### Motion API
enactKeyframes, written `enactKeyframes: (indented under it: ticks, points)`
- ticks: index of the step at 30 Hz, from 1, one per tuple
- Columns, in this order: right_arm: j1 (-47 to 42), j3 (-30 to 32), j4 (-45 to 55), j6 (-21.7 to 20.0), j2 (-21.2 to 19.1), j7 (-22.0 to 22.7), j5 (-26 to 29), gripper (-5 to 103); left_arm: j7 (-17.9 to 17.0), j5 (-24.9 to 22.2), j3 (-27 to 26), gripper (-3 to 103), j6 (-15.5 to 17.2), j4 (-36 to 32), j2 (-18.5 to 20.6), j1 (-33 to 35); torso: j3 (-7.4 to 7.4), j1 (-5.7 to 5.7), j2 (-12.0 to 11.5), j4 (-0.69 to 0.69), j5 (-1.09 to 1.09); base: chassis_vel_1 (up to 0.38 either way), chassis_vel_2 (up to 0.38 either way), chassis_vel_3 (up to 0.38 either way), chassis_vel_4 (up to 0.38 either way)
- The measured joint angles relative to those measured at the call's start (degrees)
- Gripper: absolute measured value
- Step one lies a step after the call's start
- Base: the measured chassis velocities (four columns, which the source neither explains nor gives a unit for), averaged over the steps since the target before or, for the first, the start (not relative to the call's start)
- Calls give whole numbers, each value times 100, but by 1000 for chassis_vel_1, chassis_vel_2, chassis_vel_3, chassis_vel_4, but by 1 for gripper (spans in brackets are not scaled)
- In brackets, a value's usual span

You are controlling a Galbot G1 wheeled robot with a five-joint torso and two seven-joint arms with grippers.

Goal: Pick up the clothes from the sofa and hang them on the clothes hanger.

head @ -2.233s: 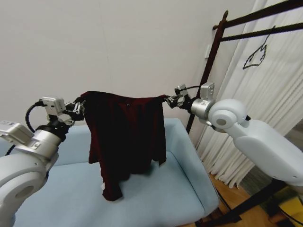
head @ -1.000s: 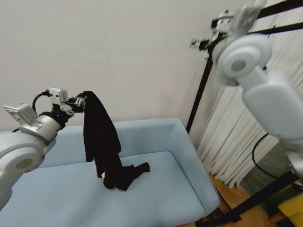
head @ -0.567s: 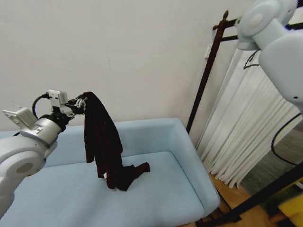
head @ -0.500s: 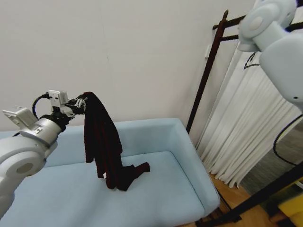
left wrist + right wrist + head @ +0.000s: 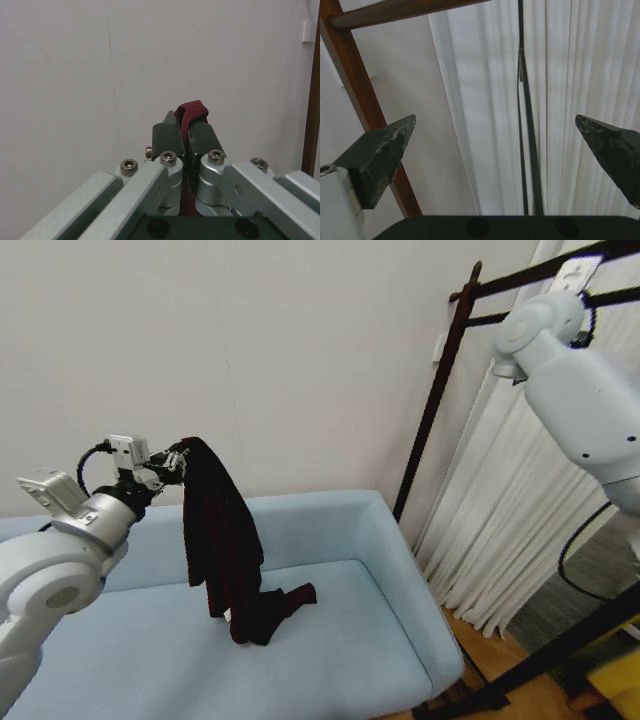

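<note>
At 9 o'clock in the head view, the left gripper (image 5: 172,462) is held up in front of the white wall (image 5: 300,360). Its jaws are shut tight on the top of the dark red garment (image 5: 220,540). In the left wrist view a red fold (image 5: 192,109) pokes out between the two dark pads (image 5: 167,137).

The garment hangs straight down from the jaws. Its low end lies in a small heap on the seat of the light blue sofa (image 5: 340,660), near the middle of the view.

At 1 o'clock stands the dark wooden clothes rack (image 5: 440,390), with a white curtain (image 5: 520,520) behind it. The right arm (image 5: 580,410) is lifted high at 2 o'clock, up by the rack's bars. In the right wrist view the right gripper (image 5: 495,120) has its jaws spread wide and holds nothing. A brown bar (image 5: 395,12) of the rack is close by.
</note>
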Motion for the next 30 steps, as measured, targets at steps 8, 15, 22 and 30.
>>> enactKeyframes:
  ticks: [8, 15, 22, 30]
  points:
    - [-59, 109, -273, 56, 206, -5, 1, 79, 0, 18, -17, 2, -7, 64, -21, -27, 0, 0, 0, 0, 1, 0, 0, 0, 0]
    - [-111, 97, -353, 235, 205, -124, -116, 46, 6, 18, -40, 2, -15, 64, -57, 9, 0, 0, 0, 0, 1, 0, 0, 0, 0]
    - [-158, 116, -316, 334, 146, -190, -118, 25, 2, 23, -52, 2, -109, 82, -78, 47, -1, 0, 0, 0, 2, 0, 0, 0, 0]
    - [-234, 176, -328, 379, 137, -263, -184, 2, -5, 31, -67, 2, -137, 86, -91, 52, -1, 0, 0, 0, 1, 0, 0, 0, 0]
